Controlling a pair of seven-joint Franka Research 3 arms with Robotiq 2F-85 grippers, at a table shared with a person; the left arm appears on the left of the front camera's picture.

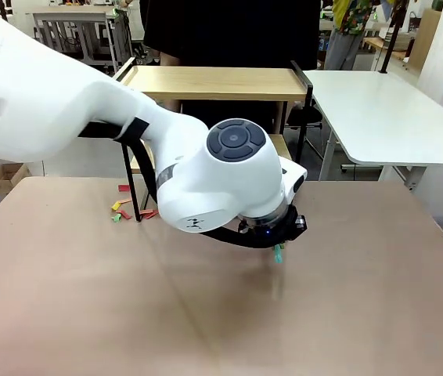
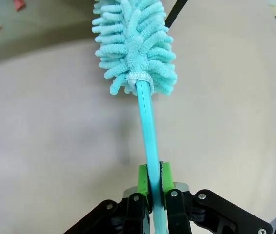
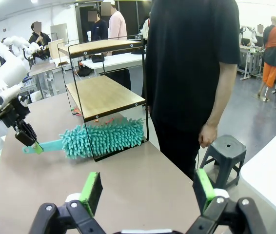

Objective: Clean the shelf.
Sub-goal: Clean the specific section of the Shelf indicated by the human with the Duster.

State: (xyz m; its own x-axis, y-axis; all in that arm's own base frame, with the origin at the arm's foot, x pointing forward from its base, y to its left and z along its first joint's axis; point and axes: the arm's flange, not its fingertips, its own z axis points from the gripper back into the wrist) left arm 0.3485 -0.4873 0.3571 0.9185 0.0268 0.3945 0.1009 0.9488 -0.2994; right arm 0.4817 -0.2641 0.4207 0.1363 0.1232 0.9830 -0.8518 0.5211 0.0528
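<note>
Now my left gripper [image 2: 154,176] clamps the handle of the teal duster [image 2: 135,44], head under the shelf [image 3: 104,95]; my right gripper [image 3: 147,187] gapes wide.

Coloured scraps [image 1: 124,211], perhaps paper, brown table [image 1: 65,313], grey stool [image 3: 224,146]

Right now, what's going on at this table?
The left end effector is shut on the handle of a teal duster, whose fluffy head lies low at the foot of the shelf. The right end effector hangs open, holding nothing. Coloured scraps lie on the table near a shelf leg. A person stands just behind the shelf.
</note>
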